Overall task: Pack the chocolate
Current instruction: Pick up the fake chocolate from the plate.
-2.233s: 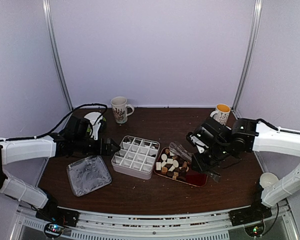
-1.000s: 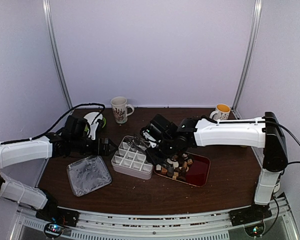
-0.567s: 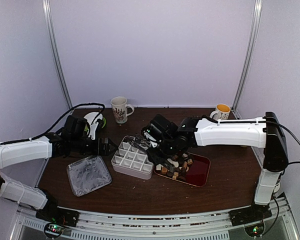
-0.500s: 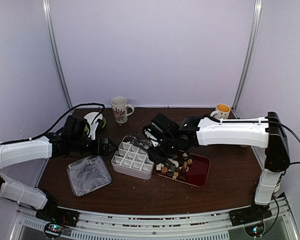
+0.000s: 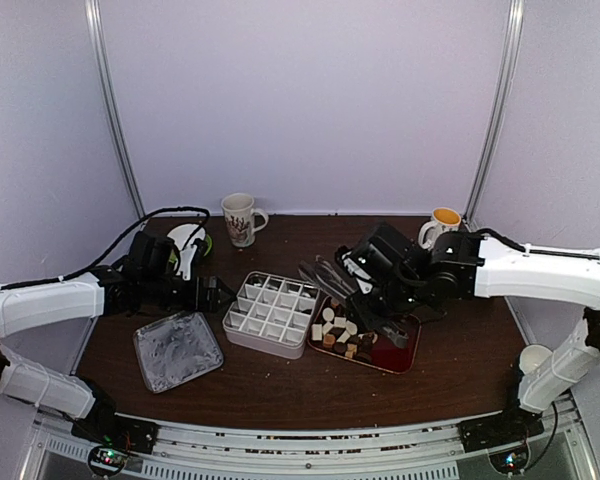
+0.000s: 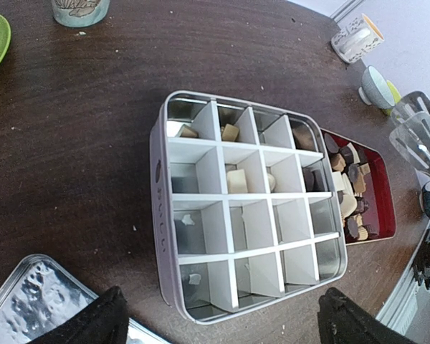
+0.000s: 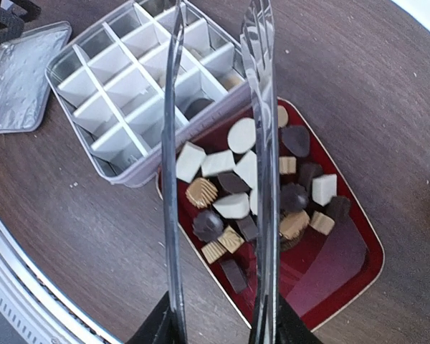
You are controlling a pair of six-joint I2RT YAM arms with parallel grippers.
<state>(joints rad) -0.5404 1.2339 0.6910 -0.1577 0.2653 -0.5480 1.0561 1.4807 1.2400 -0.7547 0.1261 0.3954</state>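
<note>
The chocolate [image 5: 340, 330] lies as a loose heap of white, tan and dark pieces in a red tray [image 5: 400, 345], also seen in the right wrist view [image 7: 233, 204]. A few pieces [image 6: 236, 179] sit in the far cells of the white divided box [image 5: 265, 346]. My right gripper [image 5: 372, 297] is shut on long clear plastic tongs [image 7: 261, 143], whose arms stand apart above the tray and reach toward the box [image 7: 129, 172]; nothing shows between them. My left gripper [image 6: 218, 326] is open at the box's [image 6: 156, 208] near-left side, apart from it.
A silver lid [image 5: 177, 350] lies left of the box. Two mugs [image 5: 240, 218] [image 5: 443, 227] stand at the back. A green plate [image 5: 192, 243] sits behind the left arm, and a small cup [image 5: 535, 358] stands at the right edge.
My right arm has swung right with the tongs, from over the box back over the red tray. The left arm has not moved.
</note>
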